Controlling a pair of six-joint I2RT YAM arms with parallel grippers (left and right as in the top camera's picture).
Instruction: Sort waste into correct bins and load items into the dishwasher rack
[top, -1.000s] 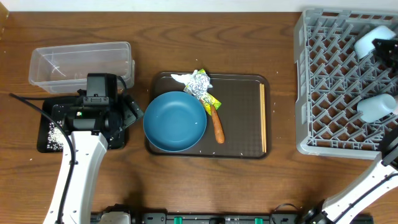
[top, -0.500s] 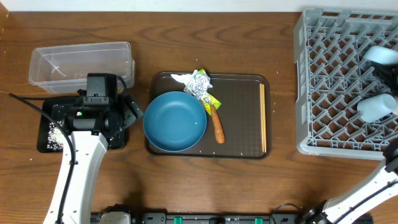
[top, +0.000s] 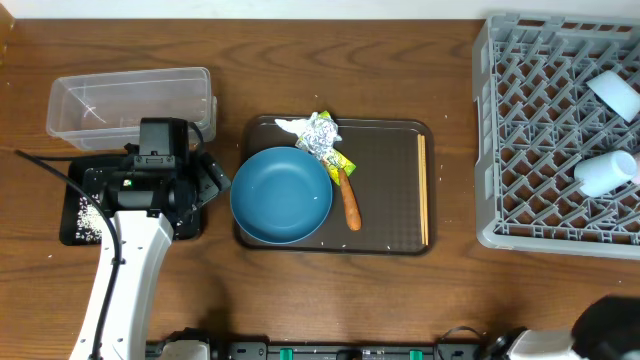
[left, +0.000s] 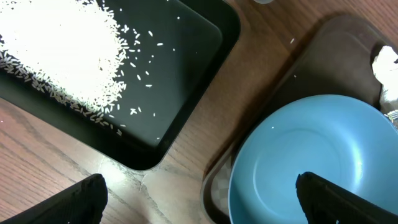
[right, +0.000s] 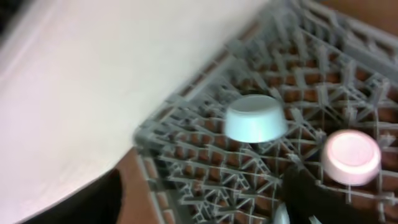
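My left gripper (left: 199, 208) is open and empty above the bare wood between the black tray (left: 186, 68), which holds loose rice (left: 62, 56), and the dark-blue bowl (left: 311, 162). From overhead, the bowl (top: 282, 195) sits on the brown tray (top: 390, 215) with crumpled foil (top: 322, 133), a yellow-green wrapper (top: 342, 163), white paper (top: 289, 125), a brown wooden handle and chopsticks (top: 422, 190). The grey rack (top: 520, 150) holds a white cup (top: 612, 92) and a pale-blue cup (top: 605, 172). My right gripper (right: 199, 199) is open and drawn back from the rack (right: 186, 162), apart from both cups.
A clear plastic tub (top: 130, 100) stands behind the black tray (top: 85, 190) at the far left. The left arm (top: 125, 270) runs from the front edge up to the black tray. Part of the right arm (top: 610, 330) shows at the front right corner.
My right gripper opened, let go of the white cup in the rack and drew back out of the overhead view. The left arm has not moved.
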